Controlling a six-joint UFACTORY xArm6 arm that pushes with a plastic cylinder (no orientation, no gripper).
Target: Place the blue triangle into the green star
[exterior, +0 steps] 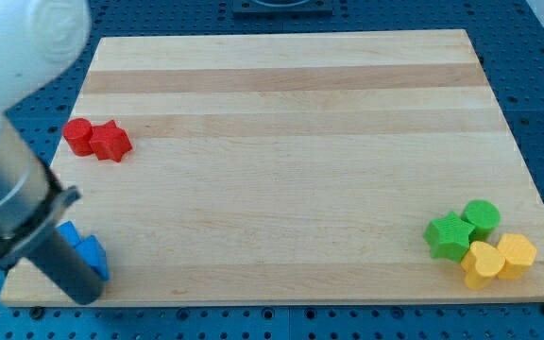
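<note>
The tip (83, 295) is sitting at the board's (281, 142) bottom-left, touching the blue triangle (91, 255) just up-right of it, beside another blue block (67, 233). No jaws; nothing held. The green star (448, 236) is lying far right.

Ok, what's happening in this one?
A robot arm's rod sits at the board's bottom-left corner, my tip right beside the blue blocks, partly hiding them. The green star waits far across at the view's right, clustered with a green cylinder and two yellow blocks. Two red blocks sit at upper left.
</note>
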